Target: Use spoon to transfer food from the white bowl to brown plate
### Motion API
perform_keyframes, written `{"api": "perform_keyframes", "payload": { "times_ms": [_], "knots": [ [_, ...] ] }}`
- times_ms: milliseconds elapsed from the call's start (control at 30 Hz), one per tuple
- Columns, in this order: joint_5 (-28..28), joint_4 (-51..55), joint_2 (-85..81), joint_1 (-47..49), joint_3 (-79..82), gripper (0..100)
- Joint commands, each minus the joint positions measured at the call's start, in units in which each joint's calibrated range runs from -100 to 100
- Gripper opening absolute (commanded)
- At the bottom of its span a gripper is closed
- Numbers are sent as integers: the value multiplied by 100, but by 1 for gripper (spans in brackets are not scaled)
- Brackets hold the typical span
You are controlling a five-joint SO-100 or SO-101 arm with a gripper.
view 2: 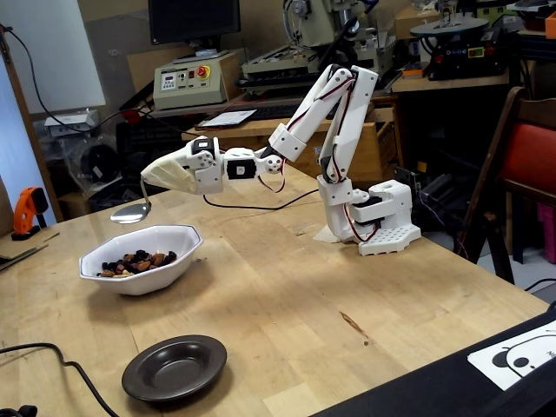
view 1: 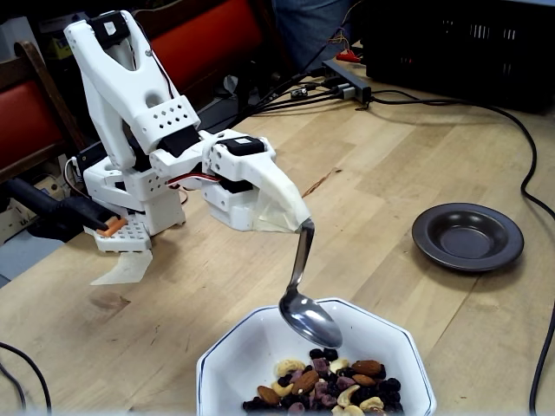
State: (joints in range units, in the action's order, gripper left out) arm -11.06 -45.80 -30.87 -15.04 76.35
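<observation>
Spoon (view 1: 310,312) count one, shiny metal, handle top clamped in the pincer (view 1: 305,225), oval end hanging down above the rim of the white bowl (view 1: 234,355) and looking empty. In the other fixed view the spoon (view 2: 130,213) hangs clear above the bowl (view 2: 178,252), not touching it. Pincer clenched on the spoon handle; its fingers are wrapped in pale covering, so the exact finger contact is hidden.

One arm (view 1: 139,95), white, base on the wooden worktop (view 1: 408,165), reaching out roughly level toward the bowl.

One white bowl, octagonal rim, cut off by the bottom edge in the close fixed view. Food (view 1: 325,386) all in the bowl: almonds, cashews, dark berries in one pile, too many to count.

One brown plate (view 1: 434,251), round, dark, well apart from the bowl, right of it in the close view, nearer the camera in the other view (view 2: 143,382). It looks bare.

One black cable (view 1: 520,147) crosses the worktop behind the plate.
</observation>
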Motion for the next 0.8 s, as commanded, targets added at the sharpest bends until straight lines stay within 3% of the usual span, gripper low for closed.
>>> {"api": "perform_keyframes", "payload": {
  "times_ms": [0,300,767],
  "knots": [
    [-15,-131,-15,-326,-369,3],
    [-15,-131,-15,-896,-369,3],
    [-259,-131,-15,-874,-77,3]
  ]
}}
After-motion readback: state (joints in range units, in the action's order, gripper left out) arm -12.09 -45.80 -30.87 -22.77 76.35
